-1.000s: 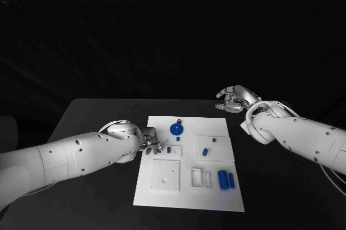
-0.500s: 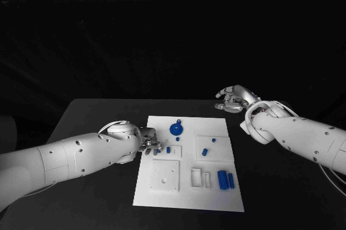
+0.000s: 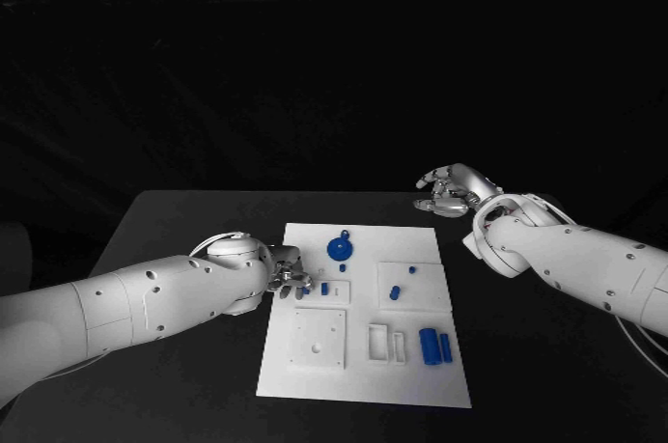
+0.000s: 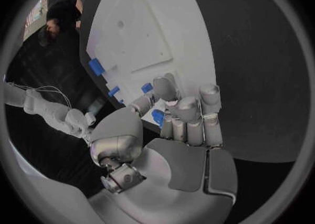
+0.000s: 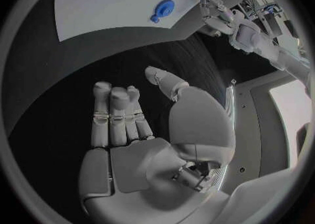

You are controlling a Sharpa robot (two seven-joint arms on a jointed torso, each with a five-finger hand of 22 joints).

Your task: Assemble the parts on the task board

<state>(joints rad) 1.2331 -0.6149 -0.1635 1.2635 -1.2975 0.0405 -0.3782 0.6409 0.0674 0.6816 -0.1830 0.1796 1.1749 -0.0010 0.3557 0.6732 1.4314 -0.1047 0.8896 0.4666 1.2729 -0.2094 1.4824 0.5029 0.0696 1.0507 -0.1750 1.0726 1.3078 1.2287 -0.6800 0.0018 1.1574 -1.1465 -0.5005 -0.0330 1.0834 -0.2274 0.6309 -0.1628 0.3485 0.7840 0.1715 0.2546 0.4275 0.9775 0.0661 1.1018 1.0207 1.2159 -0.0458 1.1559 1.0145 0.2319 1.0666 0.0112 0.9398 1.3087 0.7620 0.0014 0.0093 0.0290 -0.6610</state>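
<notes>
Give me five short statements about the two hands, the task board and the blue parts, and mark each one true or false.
1. The left hand is at the left edge of the task board. True.
2. The right hand grips a blue part. False: it holds nothing and is off the board, over the black table beyond the board's far right corner.
3. Two blue cylinders lie side by side near the board's right edge. True.
4. The round blue part lies on the bare table. False: it is on the board, near its far edge.
5. The left hand holds nothing. False: the left wrist view shows a small blue part between its fingers.
</notes>
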